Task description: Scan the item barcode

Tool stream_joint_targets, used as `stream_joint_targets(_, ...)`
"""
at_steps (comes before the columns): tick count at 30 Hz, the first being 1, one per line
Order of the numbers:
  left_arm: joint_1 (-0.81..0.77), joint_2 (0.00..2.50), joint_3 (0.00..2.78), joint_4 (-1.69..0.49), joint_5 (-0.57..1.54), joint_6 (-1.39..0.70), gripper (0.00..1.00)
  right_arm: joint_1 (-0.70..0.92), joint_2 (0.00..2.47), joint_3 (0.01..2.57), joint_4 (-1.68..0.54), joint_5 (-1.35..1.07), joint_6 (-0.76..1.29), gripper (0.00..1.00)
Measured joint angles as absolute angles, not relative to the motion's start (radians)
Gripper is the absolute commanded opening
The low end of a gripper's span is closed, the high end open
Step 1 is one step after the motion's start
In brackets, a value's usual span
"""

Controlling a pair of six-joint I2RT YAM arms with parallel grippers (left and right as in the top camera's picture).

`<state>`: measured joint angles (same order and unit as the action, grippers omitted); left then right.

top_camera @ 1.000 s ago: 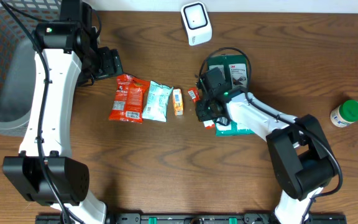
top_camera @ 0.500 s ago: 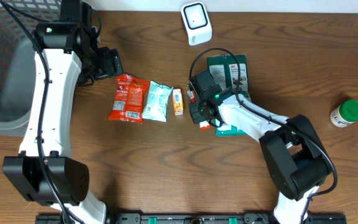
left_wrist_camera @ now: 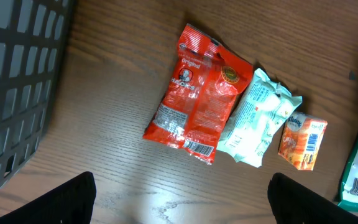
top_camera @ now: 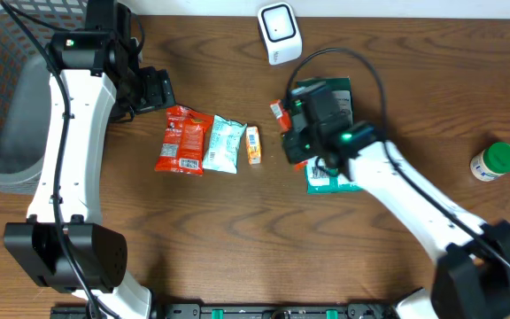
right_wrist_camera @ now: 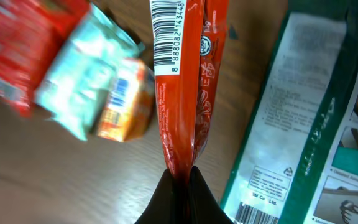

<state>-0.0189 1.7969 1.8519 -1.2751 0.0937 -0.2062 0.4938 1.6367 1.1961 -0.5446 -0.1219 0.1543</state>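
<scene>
My right gripper (right_wrist_camera: 182,180) is shut on the bottom edge of a thin red packet (right_wrist_camera: 182,81), which hangs on edge with its barcode (right_wrist_camera: 168,34) facing the wrist camera. Overhead, the red packet (top_camera: 278,112) sits at the tip of the right gripper (top_camera: 287,126), lifted just left of the green package (top_camera: 333,96). The white scanner (top_camera: 279,32) stands at the table's far edge, above the packet. My left gripper (left_wrist_camera: 182,205) is open over bare wood, near the basket, with nothing between its fingers (left_wrist_camera: 55,202).
A red snack bag (top_camera: 183,140), a pale teal packet (top_camera: 225,143) and a small orange packet (top_camera: 253,145) lie in a row mid-table. A dark mesh basket (top_camera: 7,89) fills the left edge. A green-lidded bottle (top_camera: 494,161) stands far right.
The right gripper closed on the red packet and lifted it up and away from the table. The right elbow swung out to the right. The left arm stayed still.
</scene>
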Motion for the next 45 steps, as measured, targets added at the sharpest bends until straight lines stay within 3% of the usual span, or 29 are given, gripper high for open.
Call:
stream_joint_targets(10,-0.019,1.797,1.852,-1.266,0.107,-0.21,0.89,0.352,1.611,1.196,-0.518,-0.525,0.179,0.01)
stream_joint_targets(18,-0.019,1.797,1.852,-1.23,0.155,-0.213,0.89,0.327,1.611,1.196,-0.503,-0.714,0.179,0.01)
stream_joint_targets(26,-0.068,1.797,1.851,-1.155,0.529,-0.213,0.88,0.325,1.611,1.196,-0.397,-0.853,0.215,0.01)
stream_joint_targets(31,-0.166,1.797,1.851,-1.055,0.646,-0.213,0.87,0.325,1.611,1.196,-0.286,-0.937,0.286,0.01)
stream_joint_targets(35,-0.237,1.797,1.851,-0.986,0.684,-0.219,0.79,0.325,1.611,1.196,-0.241,-0.964,0.334,0.01)
stream_joint_targets(38,-0.268,1.797,1.851,-0.945,0.697,-0.223,0.63,0.325,1.611,1.196,-0.187,-0.974,0.377,0.01)
stream_joint_targets(43,-0.301,1.797,1.851,-0.889,0.7,-0.229,0.48,0.325,1.611,1.196,-0.124,-0.982,0.435,0.01)
stream_joint_targets(45,-0.304,1.797,1.851,-0.886,0.695,-0.232,0.37,0.325,1.611,1.196,-0.112,-0.989,0.458,0.01)
